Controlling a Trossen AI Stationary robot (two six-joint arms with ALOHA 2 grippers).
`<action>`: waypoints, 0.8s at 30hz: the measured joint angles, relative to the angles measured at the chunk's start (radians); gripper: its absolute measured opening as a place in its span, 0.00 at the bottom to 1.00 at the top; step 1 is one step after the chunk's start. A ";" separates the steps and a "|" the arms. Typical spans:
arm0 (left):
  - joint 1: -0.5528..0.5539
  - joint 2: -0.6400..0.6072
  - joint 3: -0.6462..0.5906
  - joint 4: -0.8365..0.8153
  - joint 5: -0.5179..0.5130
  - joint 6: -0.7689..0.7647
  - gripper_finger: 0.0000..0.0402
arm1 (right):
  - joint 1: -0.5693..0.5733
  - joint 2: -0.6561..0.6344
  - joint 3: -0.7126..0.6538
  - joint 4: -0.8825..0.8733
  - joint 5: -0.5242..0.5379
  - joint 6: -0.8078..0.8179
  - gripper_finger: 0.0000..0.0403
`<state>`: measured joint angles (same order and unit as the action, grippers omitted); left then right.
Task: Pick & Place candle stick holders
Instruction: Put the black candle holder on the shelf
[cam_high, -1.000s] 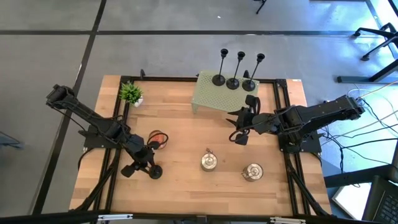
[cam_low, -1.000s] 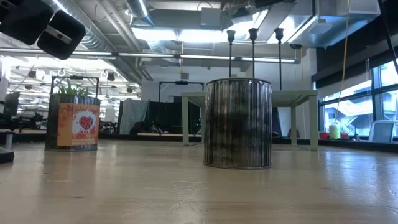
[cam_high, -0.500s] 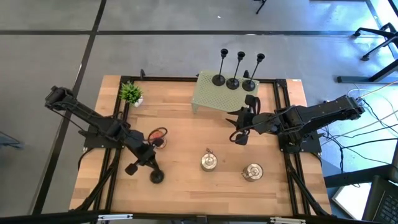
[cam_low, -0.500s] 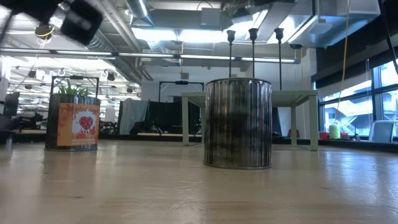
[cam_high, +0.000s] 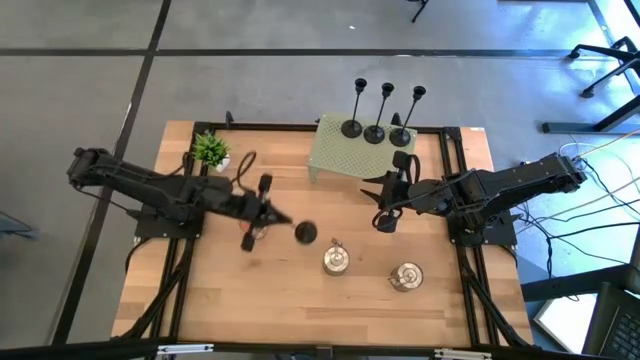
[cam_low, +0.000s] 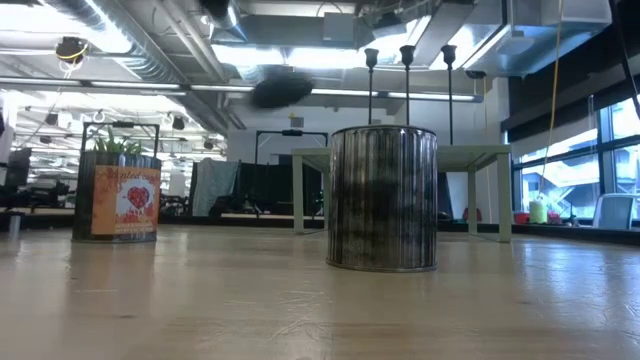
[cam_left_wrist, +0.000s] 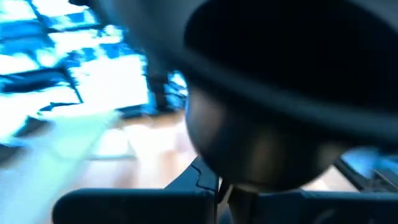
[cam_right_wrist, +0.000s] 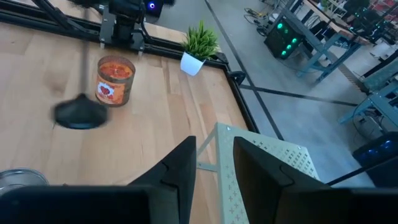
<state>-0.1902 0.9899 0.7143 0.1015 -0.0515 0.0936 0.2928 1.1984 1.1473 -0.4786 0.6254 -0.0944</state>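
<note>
Four candle stick holders are showing in the high view: three (cam_high: 375, 112) are standing upright in a row on the pale green perforated stand (cam_high: 340, 158) at the upper middle of the frame, and the fourth candle stick holder (cam_high: 292, 228) is being carried in the left tool (cam_high: 262, 205), just left of the frame's centre and above the desk (cam_high: 290, 300). That tool is pinching the thin stem, with the round black base pointing toward the right of the frame; in the low view the same base is appearing as a dark blur (cam_low: 281, 91) in the upper middle, off the wood. The left wrist view is largely filled by the holder's dark candle cup, very close. The right tool (cam_high: 388, 203) is hanging over the desk at the right of centre, just below the stand; its fingers (cam_right_wrist: 179, 163) are standing apart with nothing between them. Two silver tins are sitting in the lower middle of the high view, one (cam_high: 335, 262) left of the other (cam_high: 406, 276). One orange glass candle jar (cam_right_wrist: 114, 81) is standing on the wood, and one small potted plant (cam_high: 210, 150) is sitting at the desk's upper left corner.
</note>
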 joint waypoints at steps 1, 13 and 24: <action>0.019 0.014 0.042 -0.015 -0.013 0.010 0.02 | 0.000 0.000 0.000 0.000 0.000 0.000 0.27; 0.413 0.249 0.487 -0.233 -0.091 0.050 0.02 | 0.000 0.000 0.000 -0.003 -0.006 0.000 0.27; 0.722 0.539 0.637 -0.230 0.112 0.046 0.02 | 0.000 0.000 0.000 -0.012 -0.010 0.000 0.27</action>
<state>0.5319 1.5293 1.3517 -0.1286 0.0603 0.1395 0.2932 1.1980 1.1473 -0.4904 0.6159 -0.0944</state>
